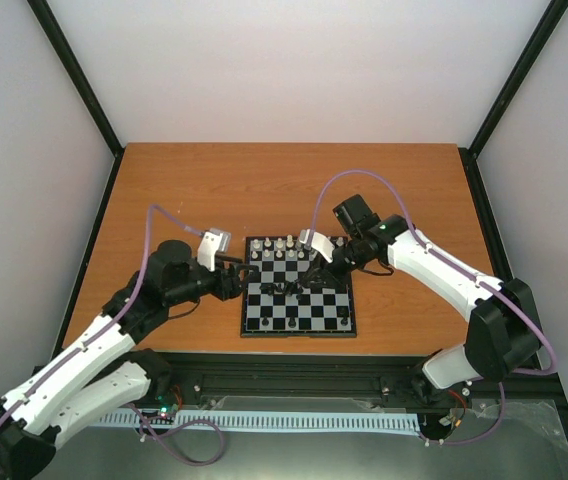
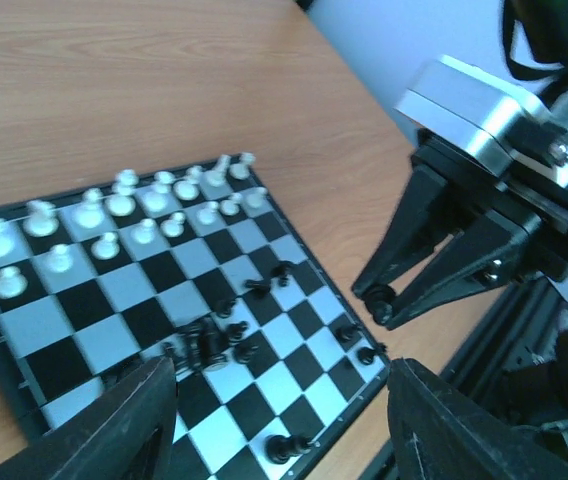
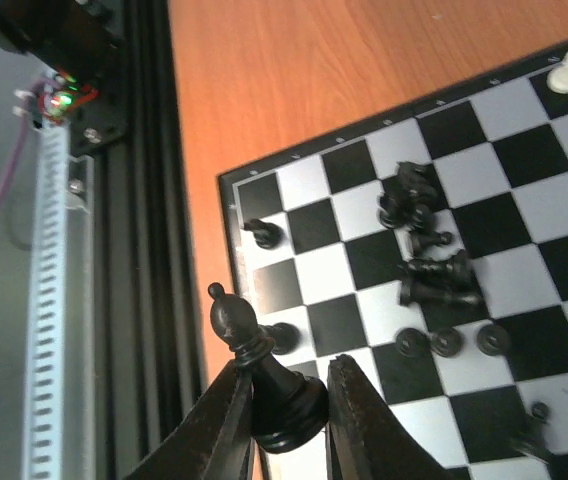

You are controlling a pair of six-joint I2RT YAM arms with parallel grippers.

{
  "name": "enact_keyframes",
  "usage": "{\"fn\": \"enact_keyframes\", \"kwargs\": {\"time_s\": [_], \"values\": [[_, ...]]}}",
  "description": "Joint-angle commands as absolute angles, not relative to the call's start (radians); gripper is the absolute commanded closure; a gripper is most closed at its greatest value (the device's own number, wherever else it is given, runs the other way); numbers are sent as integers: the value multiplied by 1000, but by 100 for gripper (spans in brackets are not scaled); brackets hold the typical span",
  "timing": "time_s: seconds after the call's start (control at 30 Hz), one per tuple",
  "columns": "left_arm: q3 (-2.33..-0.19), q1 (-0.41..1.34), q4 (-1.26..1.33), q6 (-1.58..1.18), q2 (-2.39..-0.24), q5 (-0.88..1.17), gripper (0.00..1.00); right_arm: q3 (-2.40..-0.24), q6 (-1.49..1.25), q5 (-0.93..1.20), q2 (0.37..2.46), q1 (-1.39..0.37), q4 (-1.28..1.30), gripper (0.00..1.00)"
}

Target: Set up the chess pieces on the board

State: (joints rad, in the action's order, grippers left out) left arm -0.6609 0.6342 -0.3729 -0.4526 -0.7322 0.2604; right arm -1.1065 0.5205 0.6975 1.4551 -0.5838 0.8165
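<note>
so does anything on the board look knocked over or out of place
Yes: a clump of black pieces sits near the middle of the board, several tipped over; the white pieces stand in rows.

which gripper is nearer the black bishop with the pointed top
Right. The right gripper is shut on the black bishop, holding it upright between its fingers over the board. The left gripper hangs open at the board's other side, not touching the bishop.

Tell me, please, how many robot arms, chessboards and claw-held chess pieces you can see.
Robot arms: 2 (left arm, right arm)
Chessboard: 1
Claw-held pieces: 1 (black bishop in the right claw)
Total: 4
</note>
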Motion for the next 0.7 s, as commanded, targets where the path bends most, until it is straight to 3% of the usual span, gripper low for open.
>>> {"fn": "enact_keyframes", "kwargs": {"time_s": [0.0,0.27,0.67], "values": [[-646,691,-172,-461,-776,383,42,-1115,474,851,1447,-580,800,86],[-680,809,-103,-442,-949,393,52,-1111,495,902,1461,-577,802,85],[-693,827,-61,-455,-1049,414,59,-1109,517,919,1476,-577,817,84]]}}
